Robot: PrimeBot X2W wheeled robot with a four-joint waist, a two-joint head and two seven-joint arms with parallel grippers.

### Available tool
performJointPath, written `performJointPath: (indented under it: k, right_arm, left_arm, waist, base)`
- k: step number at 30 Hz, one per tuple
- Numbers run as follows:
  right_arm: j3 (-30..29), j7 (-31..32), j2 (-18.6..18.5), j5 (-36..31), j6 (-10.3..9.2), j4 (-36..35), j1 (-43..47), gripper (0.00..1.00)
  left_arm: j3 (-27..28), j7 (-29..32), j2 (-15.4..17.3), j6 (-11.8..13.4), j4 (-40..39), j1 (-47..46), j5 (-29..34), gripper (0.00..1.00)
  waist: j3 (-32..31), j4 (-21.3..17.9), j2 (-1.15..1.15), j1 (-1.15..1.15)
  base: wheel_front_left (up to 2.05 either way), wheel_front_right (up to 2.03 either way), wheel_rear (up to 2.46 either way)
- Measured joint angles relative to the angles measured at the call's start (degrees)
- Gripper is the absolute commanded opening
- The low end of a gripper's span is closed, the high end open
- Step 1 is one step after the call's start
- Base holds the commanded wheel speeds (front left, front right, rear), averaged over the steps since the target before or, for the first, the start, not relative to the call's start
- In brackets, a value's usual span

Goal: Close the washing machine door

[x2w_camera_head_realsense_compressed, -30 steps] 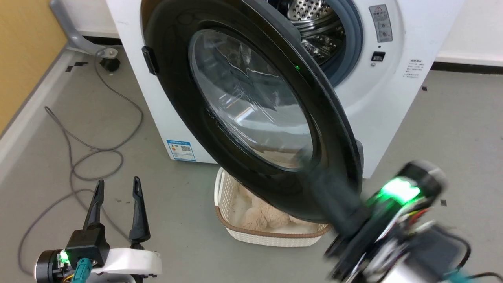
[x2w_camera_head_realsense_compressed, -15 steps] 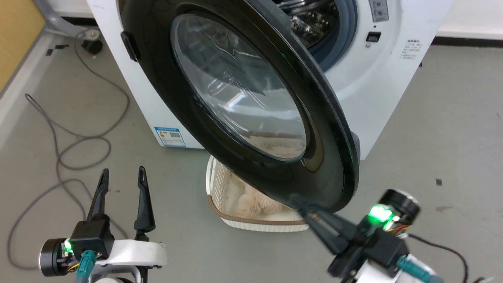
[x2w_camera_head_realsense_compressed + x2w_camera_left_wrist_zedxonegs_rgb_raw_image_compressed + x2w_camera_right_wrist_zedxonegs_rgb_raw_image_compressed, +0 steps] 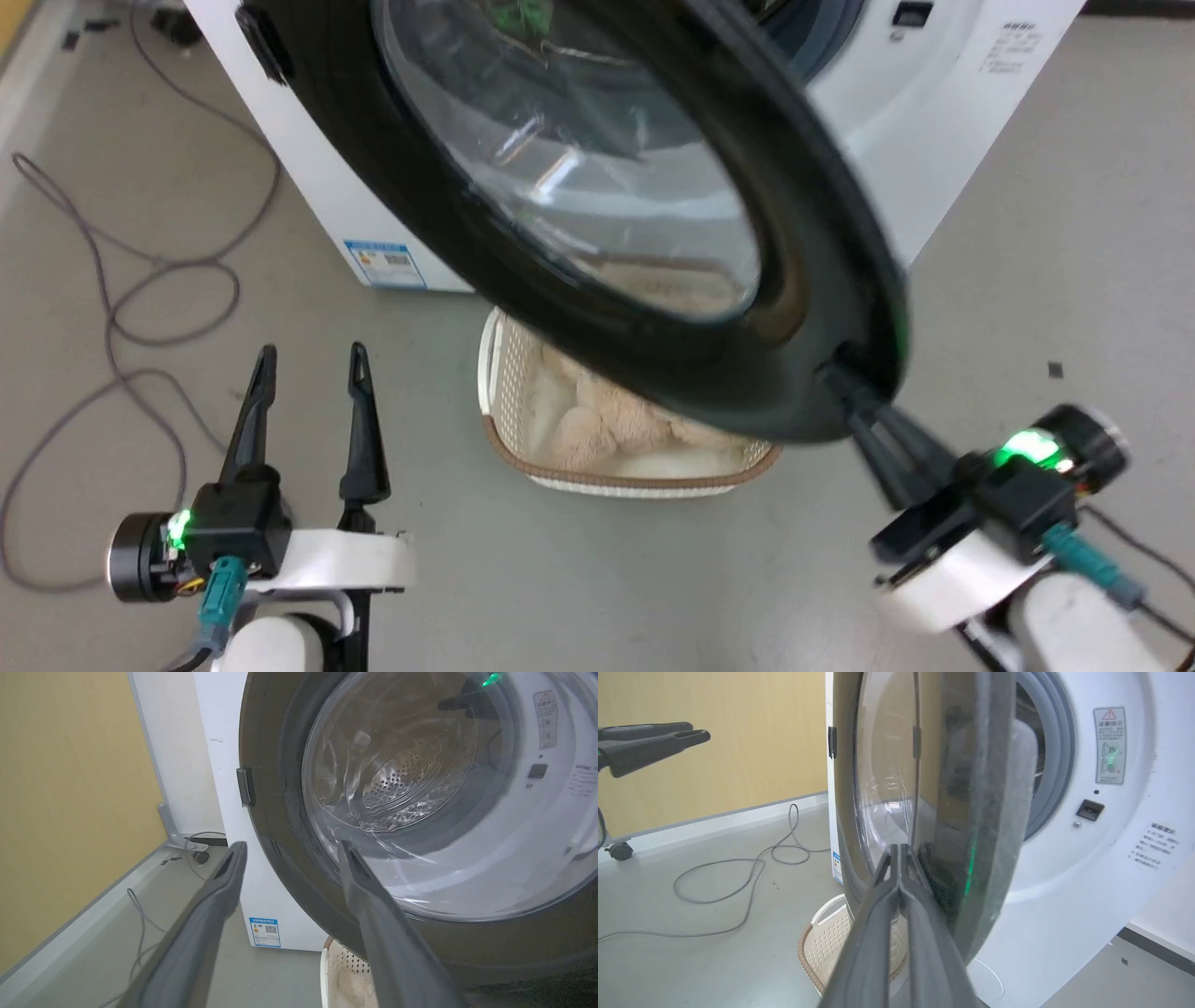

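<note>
While a grey cable (image 3: 237, 291) loops over the matte grey floor (image 3: 448, 569), left gripper (image 3: 311, 350) fingers are spread, empty. Woven white basket (image 3: 607, 483) sits under the glossy black-rimmed washing machine door (image 3: 653, 359), ajar off the white washing machine (image 3: 934, 121). Right gripper (image 3: 845, 383) fingers are pressed together at the door rim.

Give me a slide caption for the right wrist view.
Shut right gripper at the outer face of the part-open washing machine door, white basket on the floor beneath.
</note>
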Motion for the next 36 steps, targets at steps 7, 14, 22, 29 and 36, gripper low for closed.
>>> performJointPath:
  k: [7, 14, 22, 29, 36]
  right_arm:
    - [-8.34, 0.01, 2.07, -2.36, -0.02, 4.54, -5.38, 0.0]
    - [-13.37, 0.01, 3.48, -4.56, -0.02, 11.35, -15.88, 0.0]
    - [-18.42, 0.01, 2.63, -6.11, -0.03, 19.08, -26.52, 0.0]
    - [-20.92, 0.01, 0.94, -7.84, -0.03, 26.52, -33.36, 0.0]
    - [-23.98, 0.0, 0.78, -9.64, 0.0, 31.41, -36.83, 0.0]
  left_arm:
    - [-1.24, 0.0, -0.19, 0.08, -0.59, -2.7, 0.42, 1.0]
    - [-1.98, 0.0, -0.21, 0.08, -0.66, -5.92, 0.4, 1.0]
    - [-2.93, 0.0, -0.27, 0.14, -0.88, -7.9, -0.14, 1.0]
    - [-3.57, 0.0, -0.31, 0.4, -1.03, -9.05, -0.88, 1.0]
    - [-3.91, 0.0, -0.33, 0.85, -1.01, -9.5, -1.63, 1.0]
  waist:
    - [3.99, 0.4, 0.0, 0.0]
    - [7.75, 1.33, 0.0, 0.0]
    - [11.03, 3.37, 0.0, 0.0]
    - [13.08, 4.95, 0.0, 0.0]
    - [13.82, 6.06, 0.0, 0.0]
  base:
    - [0.0, 0.0, 0.0]
    - [0.0, 0.0, 0.0]
    - [0.0, 0.0, 0.0]
    - [0.0, 0.0, 0.0]
    - [0.0, 0.0, 0.0]
